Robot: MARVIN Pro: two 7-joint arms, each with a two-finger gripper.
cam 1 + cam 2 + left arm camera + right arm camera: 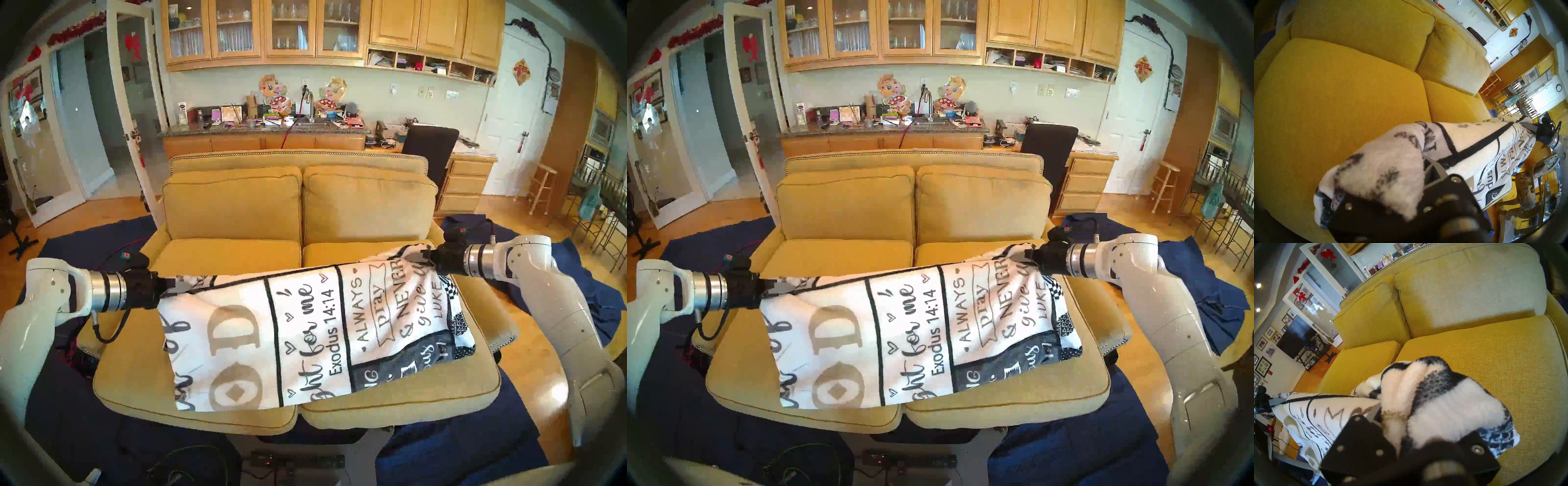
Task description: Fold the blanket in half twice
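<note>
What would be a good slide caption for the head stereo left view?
Both claws, left and right, hold the scripture-print blanket stretched above the yellow loveseat.

The blanket (pixel 305 325) hangs stretched between the left gripper (pixel 176 288) at its left top corner and the right gripper (pixel 419 257) at its right, over the sofa (pixel 234 203) seat, its lower edge resting near the seat cushions' front edge
</note>
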